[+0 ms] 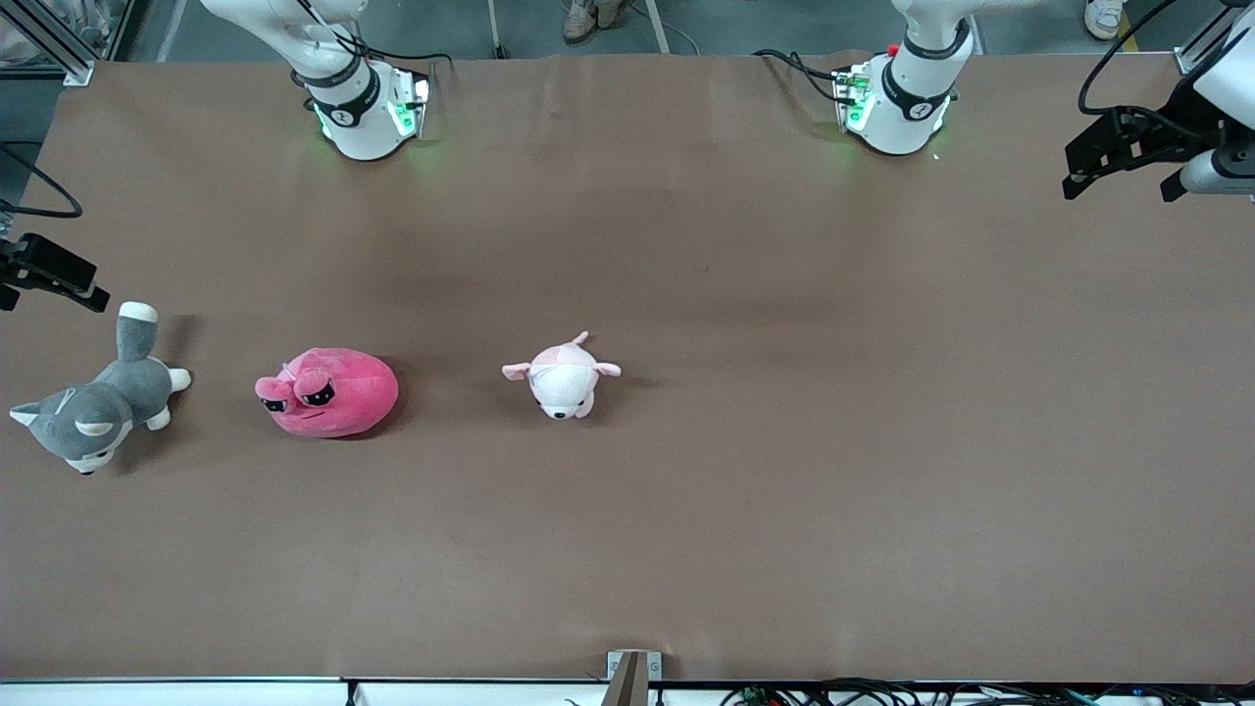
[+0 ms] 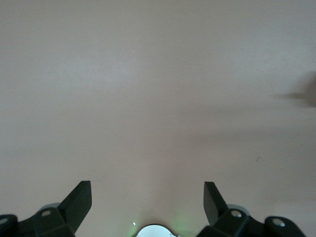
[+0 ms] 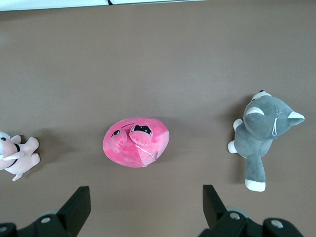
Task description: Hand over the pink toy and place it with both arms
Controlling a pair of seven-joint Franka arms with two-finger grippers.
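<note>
The pink toy [image 1: 328,392] lies on the brown surface [image 1: 784,441] toward the right arm's end, its round body flat and its dark eyes turned toward the front camera. Taking it as the landmark: a grey cat plush [image 1: 98,407] lies beside it, closer still to the right arm's end, and a pale pink-and-white plush [image 1: 562,378] lies beside it toward the left arm's end. All three rest well apart from one another.

The right gripper [image 3: 145,210] hangs at the right arm's edge of the front view, above the surface near the grey cat plush, fingers apart and holding nothing; its wrist camera looks down on the pink toy. The left gripper [image 2: 148,205] hovers over bare surface at the left arm's end, well away from the pink toy, fingers likewise spread and empty.

This layout fits either a toy waiting to be picked up or one already set down, so the stage is open. If a grasp is due, the right arm is the closer one; it would do best to centre over the domed body, come straight down, and close across the narrower width, keeping clear of both neighbours.
</note>
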